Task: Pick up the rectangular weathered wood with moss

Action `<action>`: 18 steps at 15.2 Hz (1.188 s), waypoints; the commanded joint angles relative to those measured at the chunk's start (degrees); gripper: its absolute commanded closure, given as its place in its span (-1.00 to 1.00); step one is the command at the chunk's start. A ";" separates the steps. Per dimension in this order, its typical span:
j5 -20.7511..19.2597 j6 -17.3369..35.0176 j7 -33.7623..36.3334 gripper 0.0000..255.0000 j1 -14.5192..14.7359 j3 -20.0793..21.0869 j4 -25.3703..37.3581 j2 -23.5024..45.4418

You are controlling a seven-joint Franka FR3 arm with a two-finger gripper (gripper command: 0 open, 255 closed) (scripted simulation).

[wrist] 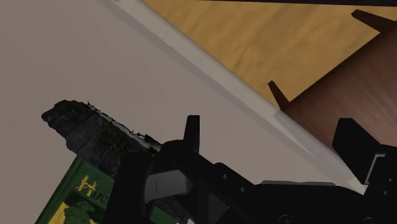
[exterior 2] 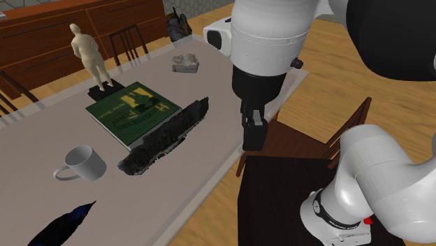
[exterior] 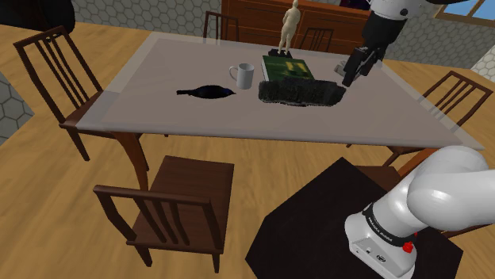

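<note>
The weathered wood (exterior: 301,93) is a long, dark, rough-edged slab with greenish patches, lying flat on the table just in front of a green book (exterior: 286,66). It shows again in the second exterior view as the wood (exterior 2: 164,136), and in the wrist view as the wood (wrist: 83,127) with one ragged end. My black gripper (exterior: 349,75) hangs above the table off the slab's right end in the shoulder view, apart from it. Over the table's edge, the gripper (exterior 2: 253,143) points downward. In the wrist view the gripper (wrist: 273,130) is open, with bare table between its fingers.
A white mug (exterior: 242,75) and a dark feather-like thing (exterior: 208,92) lie to the wood's left in the shoulder view. A pale statue (exterior: 290,24) stands behind the book, with a grey lump (exterior 2: 186,63) nearby. Wooden chairs (exterior: 182,198) ring the table (exterior: 159,119).
</note>
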 commanded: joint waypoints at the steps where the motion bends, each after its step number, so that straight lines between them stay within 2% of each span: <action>1: 0.00 0.00 0.00 -1.00 0.00 0.00 0.00 0.00; 6: -5.22 7.63 -13.40 -1.00 0.73 -7.35 -2.67 2.98; 11: -9.01 15.93 -26.56 -1.00 1.99 -14.77 -2.51 9.11; 15: -10.17 22.61 -37.25 -1.00 3.79 -20.63 -0.44 15.95; 18: -9.43 27.39 -45.69 -1.00 5.61 -24.87 2.15 22.01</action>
